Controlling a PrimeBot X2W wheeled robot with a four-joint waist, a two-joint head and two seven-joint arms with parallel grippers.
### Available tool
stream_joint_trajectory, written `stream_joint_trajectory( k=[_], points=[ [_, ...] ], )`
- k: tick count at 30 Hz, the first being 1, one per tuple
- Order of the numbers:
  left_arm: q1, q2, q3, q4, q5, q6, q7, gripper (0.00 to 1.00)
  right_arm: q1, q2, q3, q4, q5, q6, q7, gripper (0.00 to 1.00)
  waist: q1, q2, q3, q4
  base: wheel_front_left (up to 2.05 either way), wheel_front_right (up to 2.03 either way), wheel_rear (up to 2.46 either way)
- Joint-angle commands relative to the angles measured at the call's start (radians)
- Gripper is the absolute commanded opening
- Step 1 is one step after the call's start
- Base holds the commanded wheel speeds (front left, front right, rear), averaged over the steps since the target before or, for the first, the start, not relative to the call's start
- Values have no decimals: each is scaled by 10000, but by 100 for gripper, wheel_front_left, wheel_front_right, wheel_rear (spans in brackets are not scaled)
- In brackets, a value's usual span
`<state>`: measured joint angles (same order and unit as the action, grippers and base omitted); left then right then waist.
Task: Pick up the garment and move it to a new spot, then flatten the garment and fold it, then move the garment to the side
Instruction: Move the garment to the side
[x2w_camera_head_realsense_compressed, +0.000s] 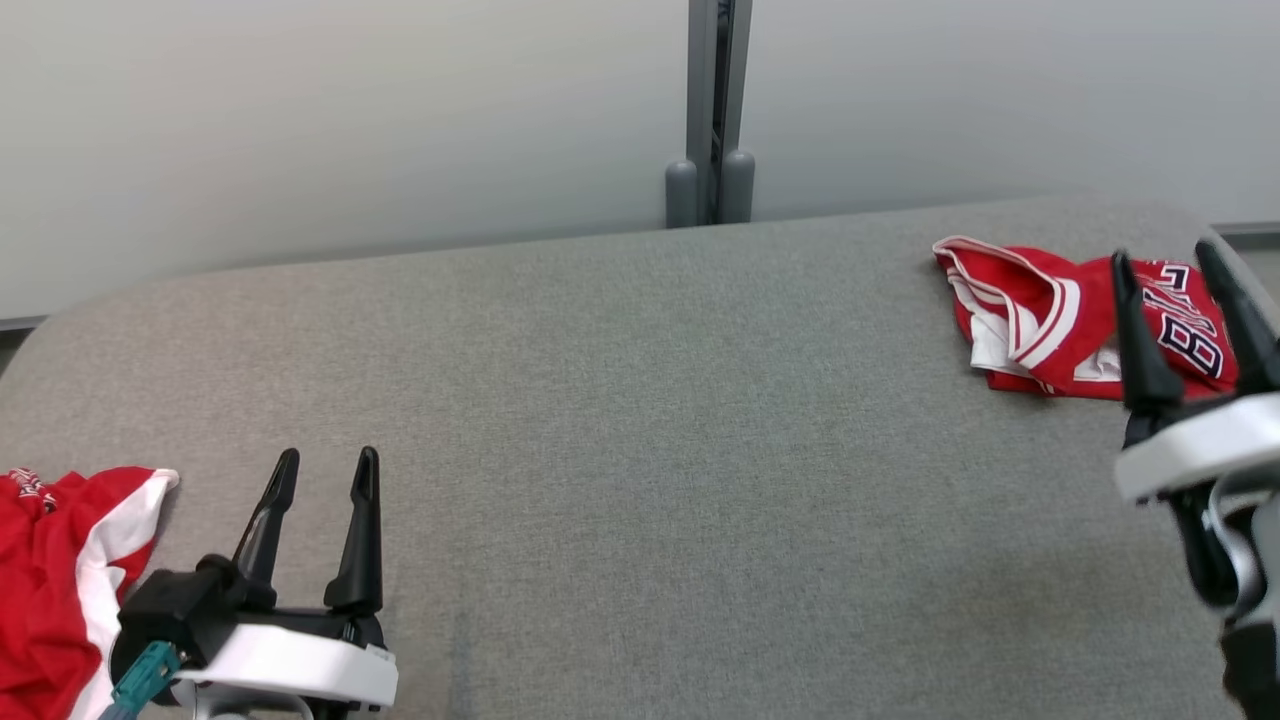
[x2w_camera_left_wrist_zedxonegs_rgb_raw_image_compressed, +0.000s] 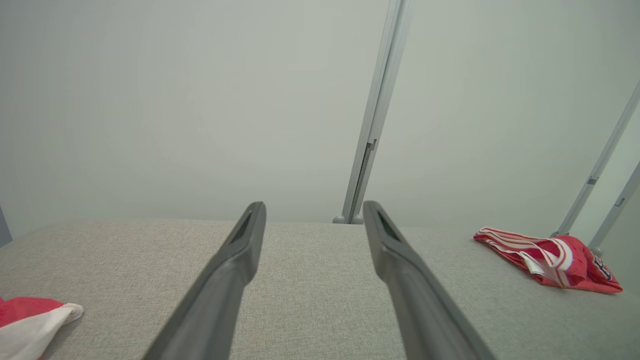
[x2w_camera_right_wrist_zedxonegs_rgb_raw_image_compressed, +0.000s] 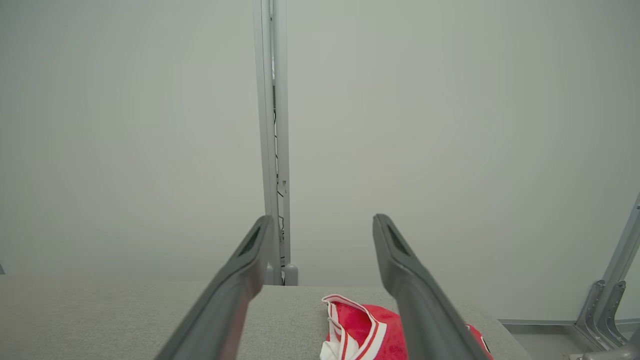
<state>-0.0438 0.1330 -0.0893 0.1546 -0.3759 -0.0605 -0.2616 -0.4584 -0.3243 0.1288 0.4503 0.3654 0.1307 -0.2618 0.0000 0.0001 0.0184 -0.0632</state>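
Note garment (x2w_camera_head_realsense_compressed: 1050, 330) loosely folded near far right corner of table (x2w_camera_head_realsense_compressed: 640, 450), apparently clearing the centre, with left end effector (x2w_camera_head_realsense_compressed: 328, 455) and right end effector (x2w_camera_head_realsense_compressed: 1165, 252) spread apart, empty.

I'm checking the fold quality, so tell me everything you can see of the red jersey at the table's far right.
The red jersey looks like thin sports fabric, with white-and-red striped trim and dark, white-edged lettering partly showing. It lies in a compact, uneven bundle, edges not lined up. It rests on the grey cloth-covered table near its far right corner. The right gripper, open, hovers by it without gripping it.
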Motion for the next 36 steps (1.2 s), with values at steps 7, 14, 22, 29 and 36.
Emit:
stream_joint_trajectory(
  k=[7, 14, 22, 29, 36],
  points=[
    [512, -161, 292, -289, -189, 111, -43, 100, 2385, 712, -665, -1976, -270, 1, -41, 100, 0, -1, -373, 326, 0, 0, 0],
    [814, -245, 493, -220, -129, 8, -43, 100, 3915, 1338, -1071, -3124, -564, 1, -41, 100, 0, -1, -468, 444, 0, 0, 0],
    [1134, -480, 552, -49, 444, -29, -43, 100, 4819, 1819, -1235, -3561, -1021, 1, -41, 100, 0, -1, -481, 573, 0, 0, 0],
    [963, -625, 659, 73, 785, -177, -44, 100, 4878, 2015, -1140, -3571, -1327, 1, -41, 100, 0, -1, -469, 581, 0, 0, 0],
    [856, -688, 781, 150, 960, -300, -44, 100, 4858, 2049, -995, -3354, -1155, 1, -41, 100, 0, -1, -463, 568, 0, 0, 0]
  ],
)
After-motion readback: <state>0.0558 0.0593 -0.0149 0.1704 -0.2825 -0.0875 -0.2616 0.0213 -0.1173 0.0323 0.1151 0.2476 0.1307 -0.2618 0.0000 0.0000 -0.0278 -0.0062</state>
